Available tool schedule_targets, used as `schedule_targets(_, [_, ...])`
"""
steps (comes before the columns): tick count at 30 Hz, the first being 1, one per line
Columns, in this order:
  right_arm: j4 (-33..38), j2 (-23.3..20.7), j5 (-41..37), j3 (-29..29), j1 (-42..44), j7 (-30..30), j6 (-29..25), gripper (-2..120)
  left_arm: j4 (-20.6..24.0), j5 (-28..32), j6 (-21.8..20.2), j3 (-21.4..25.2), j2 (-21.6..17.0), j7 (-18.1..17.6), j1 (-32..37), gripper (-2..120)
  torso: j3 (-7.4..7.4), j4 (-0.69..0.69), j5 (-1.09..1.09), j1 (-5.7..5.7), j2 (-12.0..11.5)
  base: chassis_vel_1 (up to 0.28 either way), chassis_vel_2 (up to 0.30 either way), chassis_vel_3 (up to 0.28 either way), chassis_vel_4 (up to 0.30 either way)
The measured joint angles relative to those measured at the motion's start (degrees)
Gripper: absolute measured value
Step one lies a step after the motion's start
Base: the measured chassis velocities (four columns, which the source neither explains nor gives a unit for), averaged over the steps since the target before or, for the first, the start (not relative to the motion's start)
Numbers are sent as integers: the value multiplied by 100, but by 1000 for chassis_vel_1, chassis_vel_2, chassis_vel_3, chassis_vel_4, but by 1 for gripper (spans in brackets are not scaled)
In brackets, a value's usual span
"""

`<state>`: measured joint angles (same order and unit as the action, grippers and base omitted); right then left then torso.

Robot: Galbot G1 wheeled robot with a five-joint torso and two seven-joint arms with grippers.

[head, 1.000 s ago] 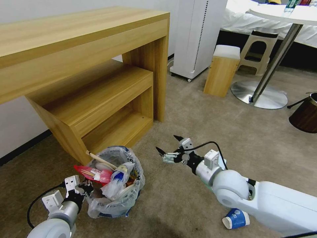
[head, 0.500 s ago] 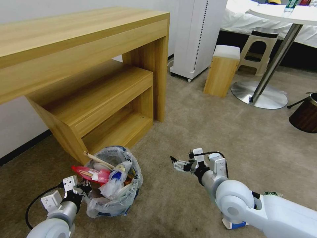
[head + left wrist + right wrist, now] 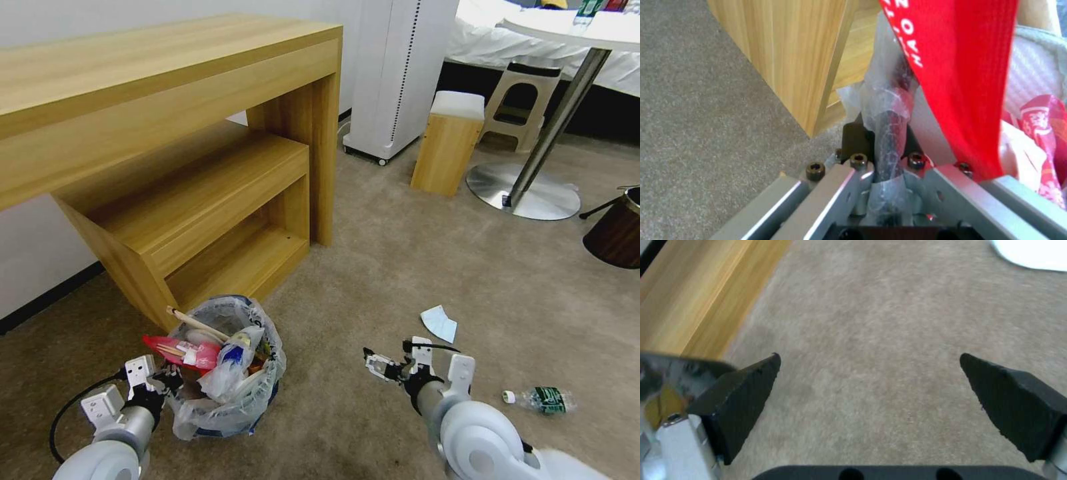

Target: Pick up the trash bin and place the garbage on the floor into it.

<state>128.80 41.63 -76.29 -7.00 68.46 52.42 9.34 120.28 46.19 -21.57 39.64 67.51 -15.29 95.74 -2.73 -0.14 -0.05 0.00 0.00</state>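
Head view: trash bin [image 3: 227, 373] overfull, on carpet beside wooden shelf [image 3: 200, 213]; risk: wooden stick [image 3: 197, 323] or wrappers spill if tipped. Pale blue paper [image 3: 440, 323], bottle [image 3: 543, 400] lie loose.
Left wrist: left gripper [image 3: 887, 166] clamped on bin's bagged rim.
Right wrist: right gripper [image 3: 869, 373] spread wide, empty, above carpet.

Beige carpet floor [image 3: 413, 267] carries everything. Trash bin [image 3: 227, 373], lined with a crinkled clear bag and heaped with litter, stands on it just in front of the wooden desk's [image 3: 167, 87] lower shelf. Pale blue paper [image 3: 440, 323] lies flat on open carpet to the bin's right. Clear bottle [image 3: 543, 399] with green label lies on its side near the paper. Wooden stool [image 3: 448, 143], plastic step stool [image 3: 519, 107], round table base [image 3: 523, 192], white appliance [image 3: 399, 73] and brown bin [image 3: 617, 230] stand farther back.
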Motion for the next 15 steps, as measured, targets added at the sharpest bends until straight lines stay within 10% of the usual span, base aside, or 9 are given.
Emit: schedule_targets(15, [449,971,-10,1400,1040,1003,115,98,3,-8,4,42,-8,-28,36,0,0,0,0,0,0,0,0,0,0])
